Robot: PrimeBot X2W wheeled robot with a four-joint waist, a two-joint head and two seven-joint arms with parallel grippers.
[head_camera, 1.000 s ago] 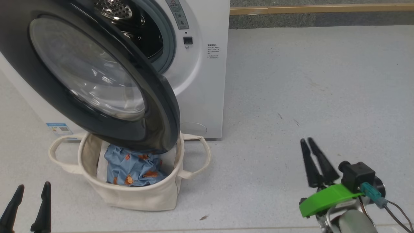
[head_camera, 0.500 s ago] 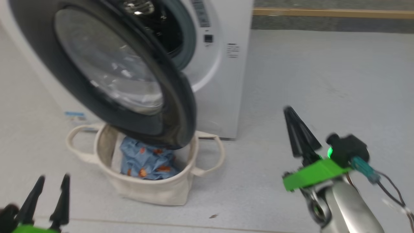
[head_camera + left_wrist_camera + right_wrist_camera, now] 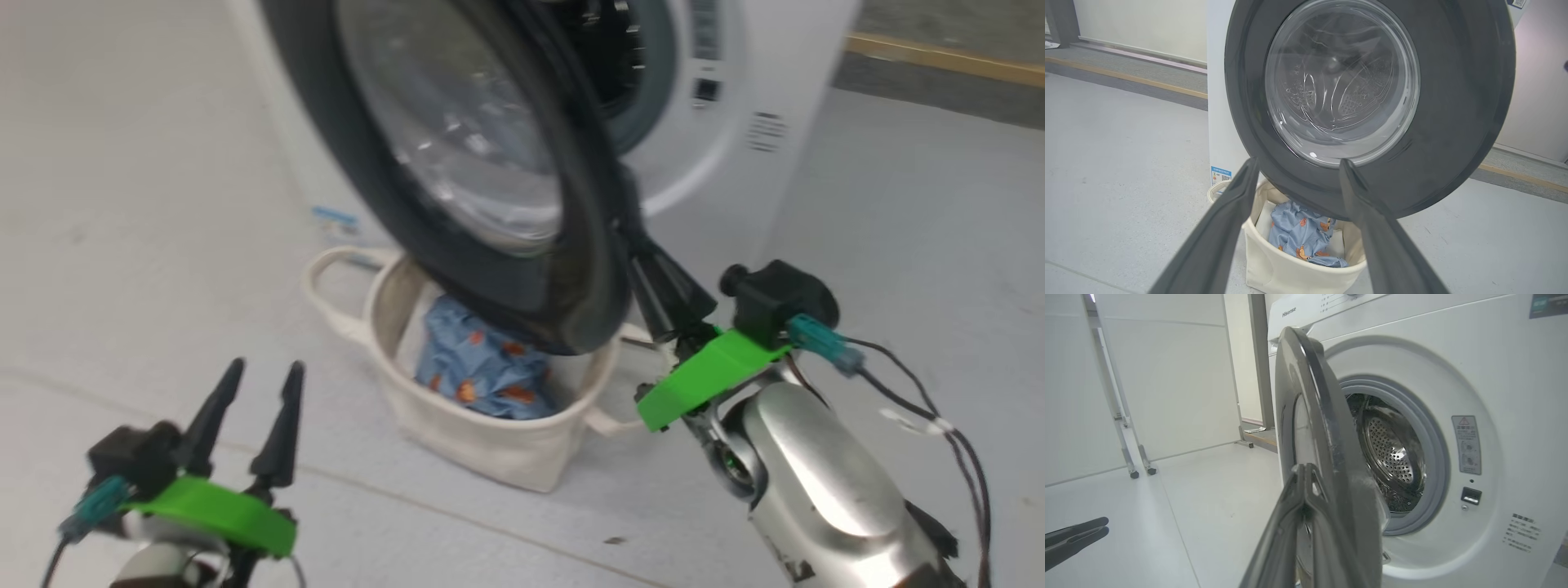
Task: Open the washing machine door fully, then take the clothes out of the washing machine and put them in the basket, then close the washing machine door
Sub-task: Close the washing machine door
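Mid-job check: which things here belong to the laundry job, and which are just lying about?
Job: door, washing machine, clothes, basket.
Lying about: wheeled frame, wooden floor strip, floor speck.

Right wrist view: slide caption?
Shut right hand at the open door's rim; washer's drum exposed behind.
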